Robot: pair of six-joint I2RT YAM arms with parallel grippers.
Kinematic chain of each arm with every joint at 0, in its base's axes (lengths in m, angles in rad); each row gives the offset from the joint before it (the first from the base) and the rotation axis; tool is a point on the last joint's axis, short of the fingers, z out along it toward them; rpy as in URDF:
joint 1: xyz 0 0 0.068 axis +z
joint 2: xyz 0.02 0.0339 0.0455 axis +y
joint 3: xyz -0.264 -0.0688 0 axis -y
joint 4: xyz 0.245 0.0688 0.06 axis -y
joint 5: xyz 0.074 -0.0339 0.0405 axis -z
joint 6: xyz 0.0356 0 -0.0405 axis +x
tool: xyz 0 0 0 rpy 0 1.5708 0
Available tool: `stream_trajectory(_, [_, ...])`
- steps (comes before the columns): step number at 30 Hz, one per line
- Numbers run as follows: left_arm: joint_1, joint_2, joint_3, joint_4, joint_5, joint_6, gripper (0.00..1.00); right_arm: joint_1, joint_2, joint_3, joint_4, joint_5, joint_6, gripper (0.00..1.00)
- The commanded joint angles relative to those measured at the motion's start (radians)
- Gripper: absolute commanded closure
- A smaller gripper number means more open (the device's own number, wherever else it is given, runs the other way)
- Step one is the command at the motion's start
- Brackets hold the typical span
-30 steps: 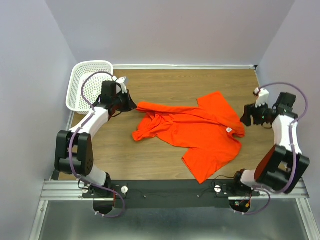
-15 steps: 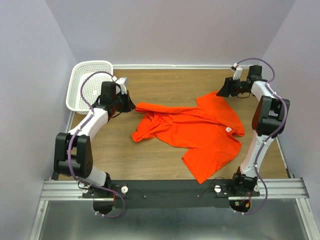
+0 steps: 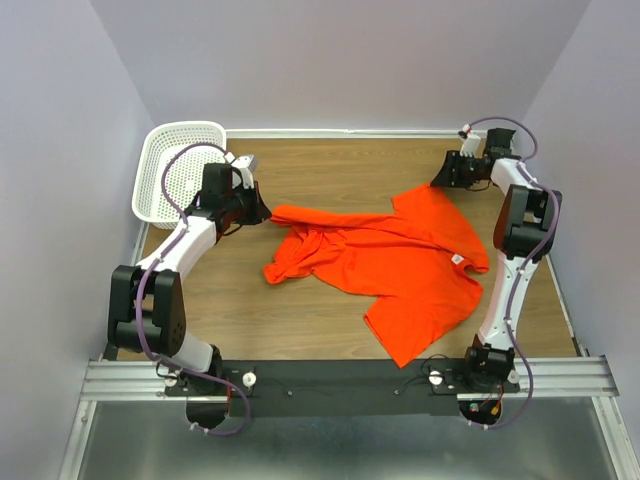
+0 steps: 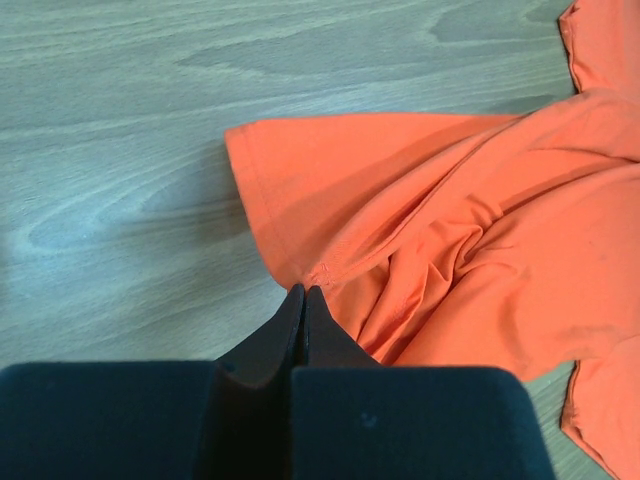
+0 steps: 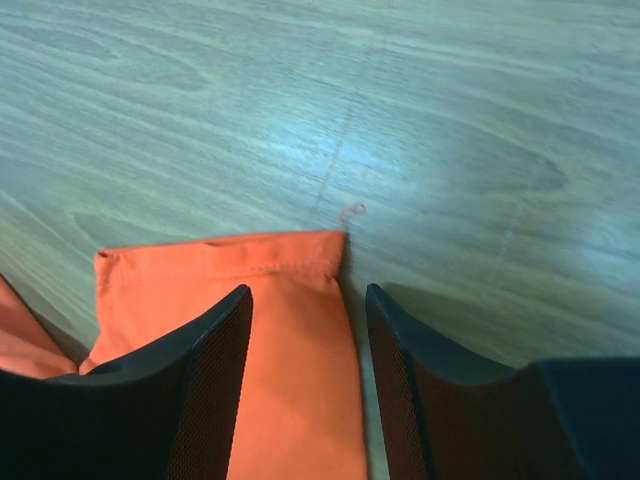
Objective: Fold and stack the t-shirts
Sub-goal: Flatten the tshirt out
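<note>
A light-brown wood-grain table [image 3: 300,310] is carrying two things. A bright orange-red soft fabric t-shirt [image 3: 420,270] is lying rumpled and half spread across its middle and right side, its small white tag [image 3: 458,259] showing. A white perforated plastic basket [image 3: 180,170] is sitting at the far left corner.

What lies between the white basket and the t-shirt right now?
Only the left claw, shut on the bottom hem of the t-shirt, with its arm running past the basket; the top external view shows it.
</note>
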Motion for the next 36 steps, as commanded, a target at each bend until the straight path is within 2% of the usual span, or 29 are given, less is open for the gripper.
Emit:
stream_trajectory(1, [0.005,-0.01,0.0,0.001,-0.001,0.013,1.0,0.03,0.053,0.034,-0.006,0.046,0.028,0.44])
stream_trajectory(4, [0.005,-0.011,-0.004,0.001,0.0,0.014,1.0,0.035,0.073,0.052,-0.012,0.063,0.051,0.53])
stream_trajectory(6, [0.005,-0.013,-0.004,0.001,-0.001,0.014,1.0,0.035,0.069,0.048,-0.017,0.076,0.049,0.56])
stream_trajectory(7, [0.005,-0.011,-0.003,0.001,0.0,0.014,1.0,0.035,0.067,0.045,-0.018,0.083,0.048,0.61])
stream_trajectory(13, [0.005,-0.011,-0.003,0.003,0.008,0.014,1.0,0.035,0.046,0.032,-0.032,0.083,0.042,0.69])
stream_trajectory(16, [0.005,-0.013,-0.003,0.003,0.008,0.014,1.0,0.035,0.041,0.032,-0.035,0.077,0.045,0.83])
stream_trajectory(17, [0.005,-0.014,-0.003,0.003,0.005,0.016,1.0,0.035,0.032,0.019,-0.035,0.066,0.043,0.95])
stream_trajectory(18, [0.005,-0.014,-0.001,0.003,0.005,0.016,1.0,0.035,0.018,0.005,-0.034,0.057,0.04,0.99])
stream_trajectory(19, [0.005,-0.014,-0.001,0.003,0.005,0.017,1.0,0.035,0.003,-0.015,-0.035,0.045,0.037,0.99])
stream_trajectory(22, [0.005,-0.023,-0.001,0.003,0.008,0.017,1.0,0.035,-0.107,-0.105,-0.025,0.005,0.013,0.99])
stream_trajectory(26, [0.008,-0.069,-0.006,0.02,0.013,0.02,1.0,0.035,-0.337,-0.367,0.026,-0.016,-0.035,0.99])
stream_trajectory(27, [0.008,-0.077,-0.006,0.023,0.011,0.02,1.0,0.035,-0.447,-0.415,0.035,-0.012,-0.043,0.99])
stream_trajectory(30, [0.013,-0.124,-0.009,0.036,0.003,0.022,1.0,0.035,-0.621,-0.546,0.057,0.019,-0.072,0.99])
stream_trajectory(31, [0.014,-0.14,-0.004,0.038,-0.006,0.02,1.0,0.035,-0.725,-0.56,0.057,0.029,-0.075,0.99])
stream_trajectory(33, [0.014,-0.196,0.014,0.044,-0.015,0.01,1.0,0.035,-0.83,-0.542,0.054,0.06,-0.078,0.99])
stream_trajectory(35, [0.014,-0.264,0.075,0.044,-0.018,-0.018,1.0,0.035,-0.953,-0.476,0.048,0.089,-0.07,0.99])
stream_trajectory(36, [0.014,-0.288,0.106,0.04,-0.018,-0.044,1.0,0.035,-0.982,-0.377,0.031,0.114,-0.072,0.99])
